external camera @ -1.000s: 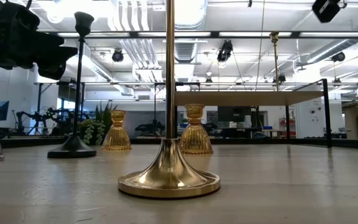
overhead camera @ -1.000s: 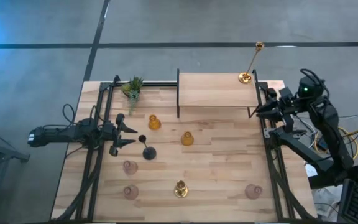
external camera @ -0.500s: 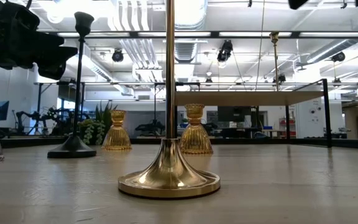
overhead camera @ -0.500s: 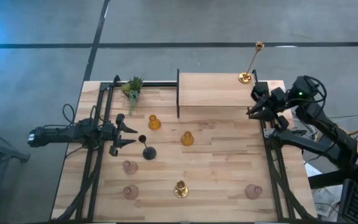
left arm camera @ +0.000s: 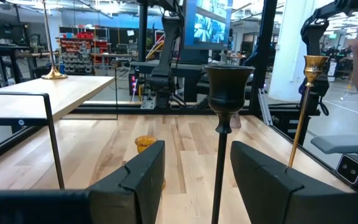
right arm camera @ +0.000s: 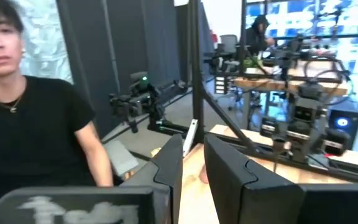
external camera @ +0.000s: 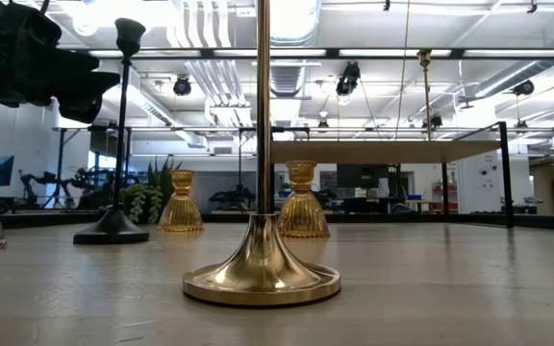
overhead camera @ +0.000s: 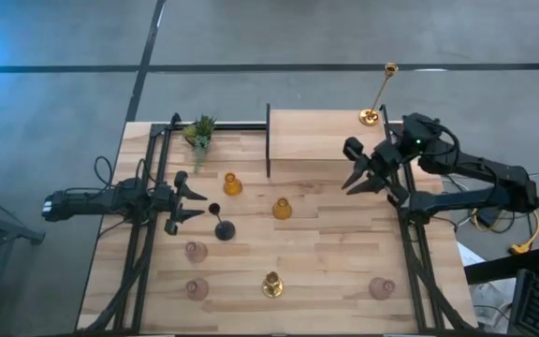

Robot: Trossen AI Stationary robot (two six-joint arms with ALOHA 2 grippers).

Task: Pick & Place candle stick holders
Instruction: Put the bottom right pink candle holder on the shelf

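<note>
My left gripper (overhead camera: 197, 202) is open at the table's left, level with the table. The black stemmed holder (overhead camera: 222, 227) stands upright on its round base just ahead of the fingertips. In the left wrist view (left arm camera: 197, 171) its stem (left arm camera: 222, 162) shows between my fingers, untouched. My right gripper (overhead camera: 352, 169) is nearly closed and empty above the table, in front of the raised wooden shelf (overhead camera: 316, 136). One tall gold holder (overhead camera: 371, 116) stands on that shelf, another (overhead camera: 271, 284) near the front edge. Two amber holders (overhead camera: 232, 184) (overhead camera: 282, 208) and three pink ones (overhead camera: 195, 250) (overhead camera: 196, 288) (overhead camera: 381, 286) stand on the table.
A small green plant (overhead camera: 199, 132) stands at the far left corner. Black frame rails run along the table's left (overhead camera: 141, 253) and right (overhead camera: 417, 262) sides. A person (right arm camera: 36, 118) shows beyond the table in the right wrist view. Bare wood lies at the table's right middle (overhead camera: 344, 243).
My right gripper has swung from the table's right edge toward the left, in over the table in front of the shelf, and has turned about. My left gripper and all holders have kept still.
</note>
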